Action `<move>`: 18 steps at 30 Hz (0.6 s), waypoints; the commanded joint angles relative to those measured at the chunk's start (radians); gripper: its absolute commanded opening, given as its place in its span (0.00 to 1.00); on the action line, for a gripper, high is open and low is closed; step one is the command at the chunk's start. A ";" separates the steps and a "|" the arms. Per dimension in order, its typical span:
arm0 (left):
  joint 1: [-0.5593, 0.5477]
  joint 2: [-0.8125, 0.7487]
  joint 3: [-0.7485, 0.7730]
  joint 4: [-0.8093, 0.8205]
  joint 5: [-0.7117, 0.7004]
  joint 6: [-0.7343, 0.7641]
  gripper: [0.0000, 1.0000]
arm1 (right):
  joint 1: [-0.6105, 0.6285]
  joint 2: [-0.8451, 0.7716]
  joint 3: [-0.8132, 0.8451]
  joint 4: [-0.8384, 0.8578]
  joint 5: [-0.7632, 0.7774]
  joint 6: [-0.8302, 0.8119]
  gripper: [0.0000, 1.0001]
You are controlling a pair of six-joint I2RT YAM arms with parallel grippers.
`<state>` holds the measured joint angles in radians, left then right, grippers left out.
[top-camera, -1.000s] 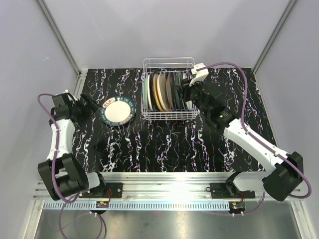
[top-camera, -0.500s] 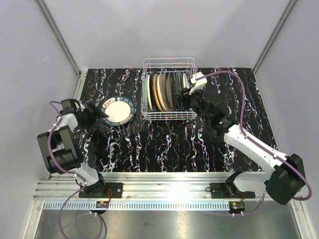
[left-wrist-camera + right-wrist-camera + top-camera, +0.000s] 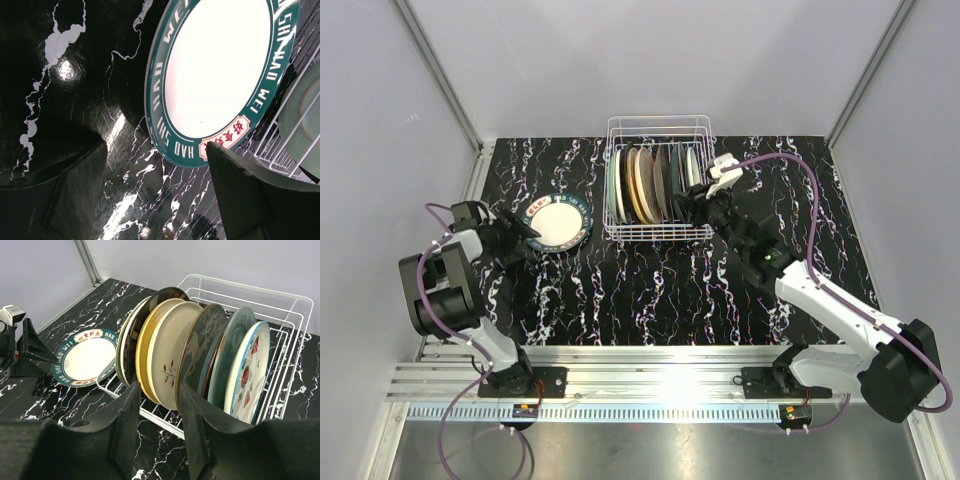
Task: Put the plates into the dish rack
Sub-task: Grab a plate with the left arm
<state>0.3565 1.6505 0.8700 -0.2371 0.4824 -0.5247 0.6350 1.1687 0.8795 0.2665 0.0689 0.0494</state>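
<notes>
Green-rimmed plate [image 3: 220, 75] reads "HAO" and "WEI" beside red characters.

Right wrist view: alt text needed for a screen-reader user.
A white wire rack holds a row of plates standing on edge, seen past the open right gripper in the foreground. Left of the rack, a green-rimmed plate lies flat on the black marbled table.

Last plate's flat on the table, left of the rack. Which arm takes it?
Left. The left gripper is open right at the green-rimmed plate's edge; the right gripper sits by the dish rack, farther off.
</notes>
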 commanded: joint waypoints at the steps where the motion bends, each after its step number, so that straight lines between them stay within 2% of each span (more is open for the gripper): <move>1: -0.005 0.020 -0.012 0.094 -0.025 -0.031 0.82 | 0.005 -0.026 -0.014 0.074 0.020 -0.006 0.44; 9: -0.014 0.086 0.003 0.139 -0.039 -0.058 0.76 | 0.005 -0.055 -0.039 0.088 0.057 -0.019 0.43; 15: -0.066 0.132 0.029 0.133 -0.090 -0.087 0.69 | 0.005 -0.066 -0.047 0.094 0.071 -0.031 0.43; 18: -0.070 0.134 0.004 0.139 -0.126 -0.123 0.56 | 0.006 -0.070 -0.051 0.092 0.074 -0.031 0.43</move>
<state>0.2974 1.7458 0.9020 -0.0776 0.4557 -0.6308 0.6350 1.1286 0.8322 0.2993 0.1143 0.0372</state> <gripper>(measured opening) 0.599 0.431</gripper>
